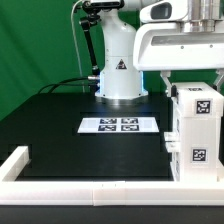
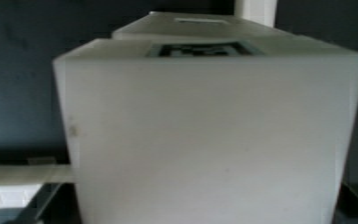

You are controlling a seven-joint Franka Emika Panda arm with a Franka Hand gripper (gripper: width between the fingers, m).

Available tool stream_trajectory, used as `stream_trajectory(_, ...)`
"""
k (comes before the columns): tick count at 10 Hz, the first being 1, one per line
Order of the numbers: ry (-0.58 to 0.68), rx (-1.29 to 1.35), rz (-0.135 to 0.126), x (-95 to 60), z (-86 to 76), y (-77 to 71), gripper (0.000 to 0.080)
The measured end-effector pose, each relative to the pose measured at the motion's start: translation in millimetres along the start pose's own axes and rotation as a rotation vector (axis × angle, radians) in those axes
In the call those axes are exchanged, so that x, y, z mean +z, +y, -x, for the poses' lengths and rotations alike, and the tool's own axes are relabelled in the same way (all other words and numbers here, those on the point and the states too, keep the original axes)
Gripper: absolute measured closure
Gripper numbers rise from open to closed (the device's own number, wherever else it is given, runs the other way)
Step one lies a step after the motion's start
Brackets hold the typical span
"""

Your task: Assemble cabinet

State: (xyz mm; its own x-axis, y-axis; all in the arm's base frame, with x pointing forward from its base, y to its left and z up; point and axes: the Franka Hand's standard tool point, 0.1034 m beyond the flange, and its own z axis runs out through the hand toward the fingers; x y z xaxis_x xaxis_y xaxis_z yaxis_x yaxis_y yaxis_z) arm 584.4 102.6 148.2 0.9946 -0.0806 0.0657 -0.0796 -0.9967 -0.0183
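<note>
The cabinet body (image 1: 197, 130) is a tall white box with black-and-white tags. It stands upright at the exterior view's right, next to the front rail. My gripper (image 1: 190, 78) hangs directly over its top. In the wrist view a smaller cabinet block (image 2: 211, 130) fills nearly the whole picture, with one tag on the side wall beyond its top face. My gripper (image 2: 202, 205) straddles it. A dark finger (image 2: 44, 202) lies against one side wall and the other finger against the opposite wall, so the jaws stand wide and closed on the block. This smaller block sits on top of the cabinet body.
The marker board (image 1: 118, 125) lies flat on the black table in front of the robot's base (image 1: 120, 75). A long low white rail (image 1: 90, 190) runs along the front edge and turns up the exterior view's left side.
</note>
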Motion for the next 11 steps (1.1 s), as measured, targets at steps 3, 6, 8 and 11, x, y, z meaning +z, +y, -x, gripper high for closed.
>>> stream_trajectory(3, -0.004, 0.253, -0.002, 0.1, -0.2, 2.8, 0.0235)
stream_trajectory(6, -0.007, 0.388, -0.002, 0.2, -0.4, 6.2, 0.0235)
stream_trajectory(8, -0.009, 0.413, 0.001, 0.3, -0.1, 6.9, 0.0155)
stream_trajectory(11, -0.009, 0.370, 0.001, -2.0, -0.2, 6.8, 0.0010)
